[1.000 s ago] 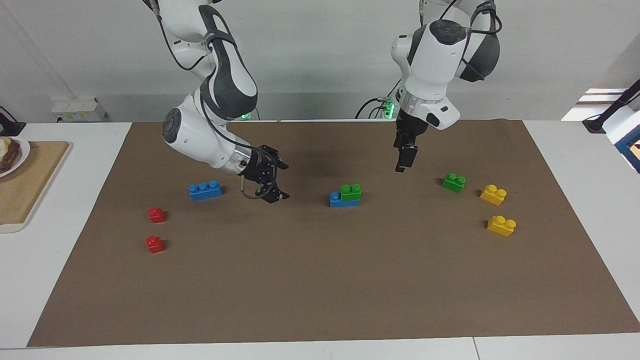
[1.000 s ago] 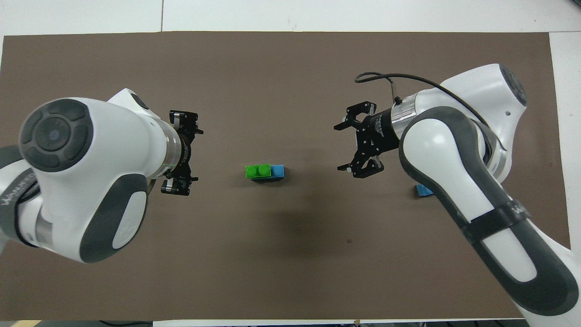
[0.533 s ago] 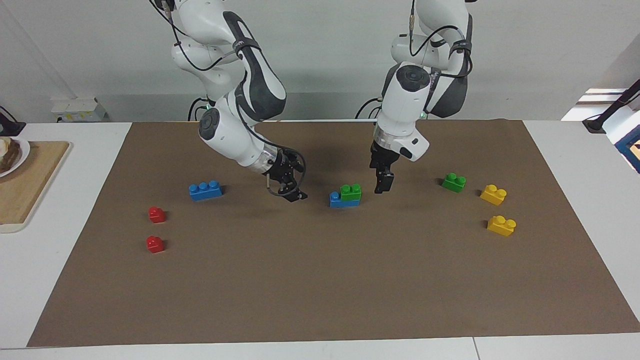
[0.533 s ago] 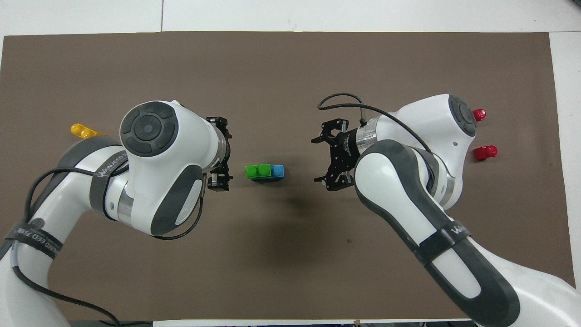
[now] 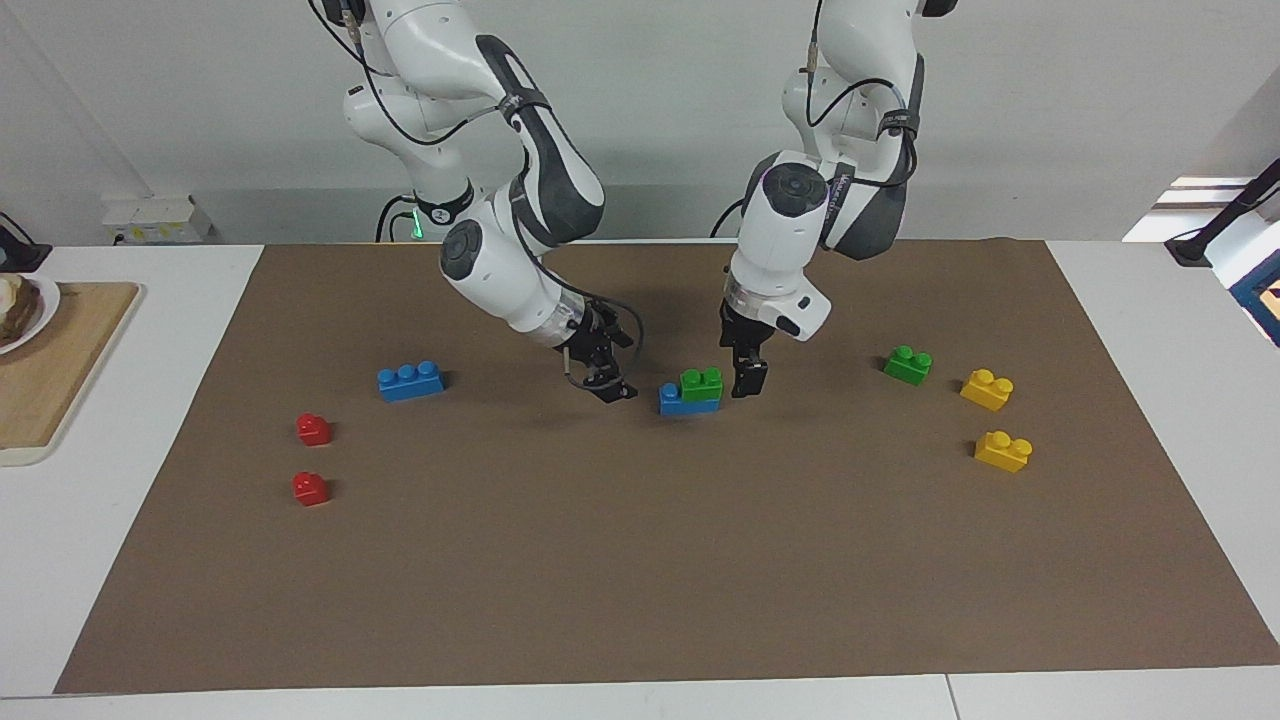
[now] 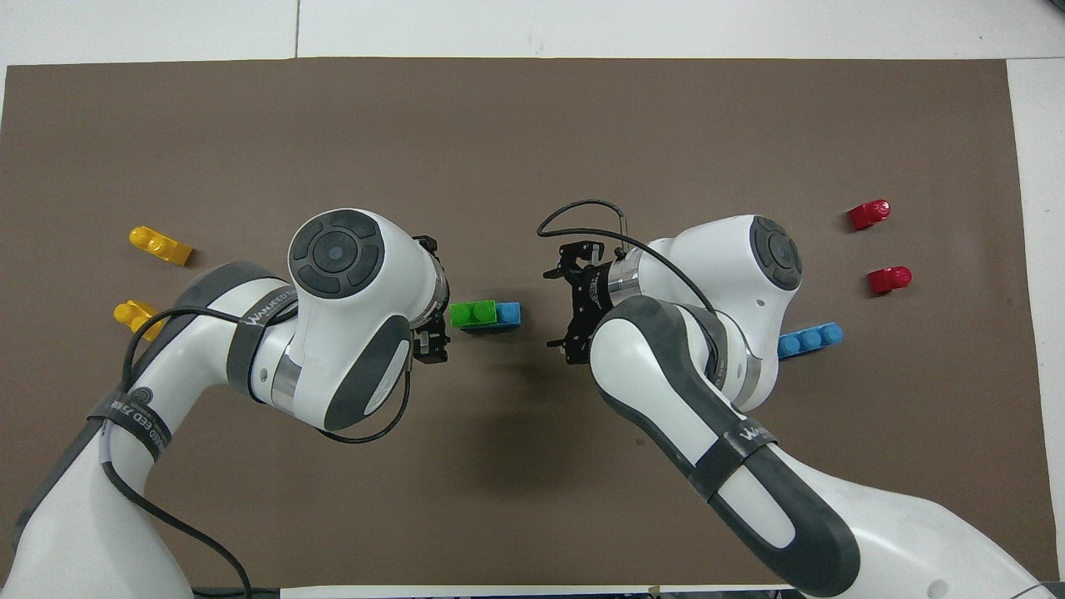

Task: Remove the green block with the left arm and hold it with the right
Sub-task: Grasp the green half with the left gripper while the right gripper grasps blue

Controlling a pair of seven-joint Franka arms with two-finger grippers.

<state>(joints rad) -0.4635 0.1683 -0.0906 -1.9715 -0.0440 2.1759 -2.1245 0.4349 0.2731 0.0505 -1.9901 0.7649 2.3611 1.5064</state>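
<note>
A green block [image 5: 702, 382] with two studs sits on top of a longer blue brick [image 5: 675, 401] in the middle of the brown mat; both also show in the overhead view, the green block [image 6: 473, 313] and the blue brick [image 6: 509, 313]. My left gripper [image 5: 747, 383] is open, low over the mat, close beside the green block's end toward the left arm's end of the table; it also shows from above [image 6: 438, 301]. My right gripper [image 5: 620, 368] is open, close beside the blue brick's bare end; it also shows from above [image 6: 559, 304]. Neither touches the bricks.
A second green block [image 5: 908, 365] and two yellow bricks [image 5: 987, 389] [image 5: 1003, 450] lie toward the left arm's end. A loose blue brick [image 5: 411, 380] and two red pieces [image 5: 314, 429] [image 5: 310, 488] lie toward the right arm's end. A wooden board [image 5: 60, 370] lies off the mat.
Both grippers have come down and closed in on the stacked green and blue bricks from either end. Both have stayed open. The bricks have not moved.
</note>
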